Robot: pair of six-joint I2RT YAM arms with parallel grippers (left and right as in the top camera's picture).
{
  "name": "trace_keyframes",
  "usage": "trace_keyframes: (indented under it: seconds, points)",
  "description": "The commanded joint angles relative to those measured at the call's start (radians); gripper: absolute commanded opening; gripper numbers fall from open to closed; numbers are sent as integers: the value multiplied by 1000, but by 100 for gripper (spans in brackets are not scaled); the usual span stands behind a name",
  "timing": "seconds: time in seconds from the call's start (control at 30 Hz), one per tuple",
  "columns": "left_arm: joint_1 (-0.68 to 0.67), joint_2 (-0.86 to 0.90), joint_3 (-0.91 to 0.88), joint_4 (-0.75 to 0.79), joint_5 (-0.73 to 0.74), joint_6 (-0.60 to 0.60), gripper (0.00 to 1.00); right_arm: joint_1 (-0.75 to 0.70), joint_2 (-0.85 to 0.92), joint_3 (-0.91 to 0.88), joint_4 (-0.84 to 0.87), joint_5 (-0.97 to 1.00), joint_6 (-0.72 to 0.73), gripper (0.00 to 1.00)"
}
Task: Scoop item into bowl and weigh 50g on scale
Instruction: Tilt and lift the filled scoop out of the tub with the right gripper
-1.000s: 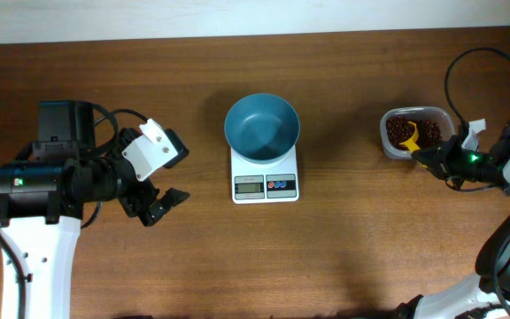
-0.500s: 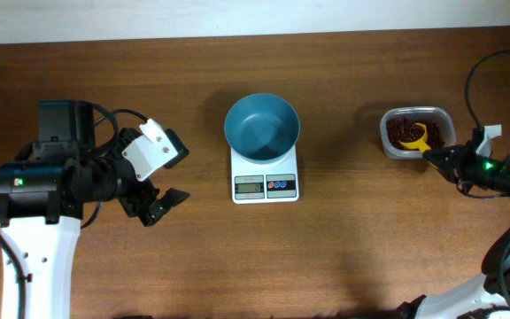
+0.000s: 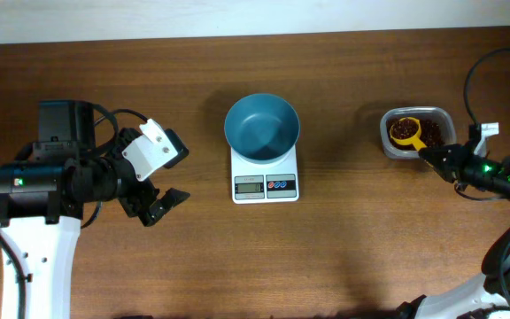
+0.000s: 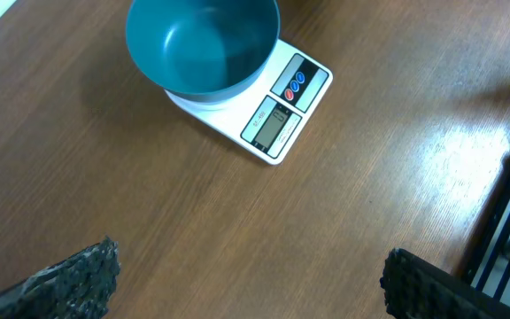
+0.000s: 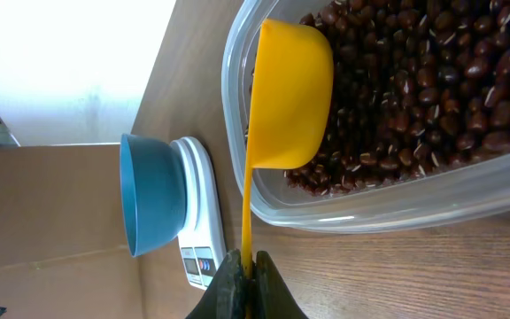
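Note:
The teal-blue bowl (image 3: 262, 128) stands empty on the white scale (image 3: 265, 180) at the table's middle; both also show in the left wrist view, the bowl (image 4: 202, 46) and the scale (image 4: 283, 120). The beans (image 3: 425, 131) fill a clear container (image 3: 393, 149) at the right. My right gripper (image 3: 436, 156) is shut on the handle of a yellow scoop (image 3: 407, 131), whose cup holds beans above the container. In the right wrist view the scoop (image 5: 289, 97) hangs over the beans (image 5: 414, 80). My left gripper (image 3: 159, 199) is open and empty, left of the scale.
The left arm's white and black body (image 3: 51, 177) takes up the left side. A black cable (image 3: 476, 71) loops above the right arm. The table's far edge meets a white wall (image 3: 237, 18).
My right gripper has raised the yellow scoop out of the beans; its cup now sits level with beans in it. The left arm has not moved.

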Motion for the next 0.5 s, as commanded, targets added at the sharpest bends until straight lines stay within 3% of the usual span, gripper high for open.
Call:
trace_keyframes:
  seconds: [0.0,0.47]
  points:
    - [5,-2,7,-1,18,12,99,-24,8,-6,-16,-40,-20,4]
    - [5,-2,7,-1,18,12,99,-114,8,-7,-23,-169,-45,4]
